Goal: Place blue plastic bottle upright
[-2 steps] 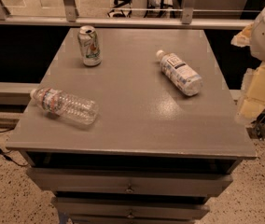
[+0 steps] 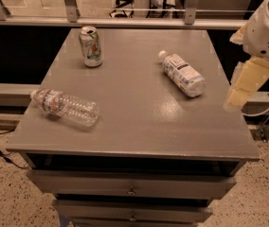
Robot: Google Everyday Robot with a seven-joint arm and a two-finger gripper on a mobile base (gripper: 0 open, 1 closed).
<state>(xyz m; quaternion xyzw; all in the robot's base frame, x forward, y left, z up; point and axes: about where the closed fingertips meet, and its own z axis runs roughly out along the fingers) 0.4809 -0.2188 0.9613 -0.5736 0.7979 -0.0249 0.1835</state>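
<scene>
Three containers on a grey table: upright can, toppled clear bottle, blue plastic bottle.
White-capped and white-labelled, it lies sideways right of centre; the gripper hangs beyond the right edge, grip state unclear.

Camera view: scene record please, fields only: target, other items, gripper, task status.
target: clear bluish plastic bottle with white cap and patterned white label, lying on its side, right part of grey tabletop
other bottle: longer clear ribbed plastic bottle, lying on its side, near left
can: silver-green drink can, upright, far left
gripper: gripper beside table's right edge, apart from target
status: target not yet upright
</scene>
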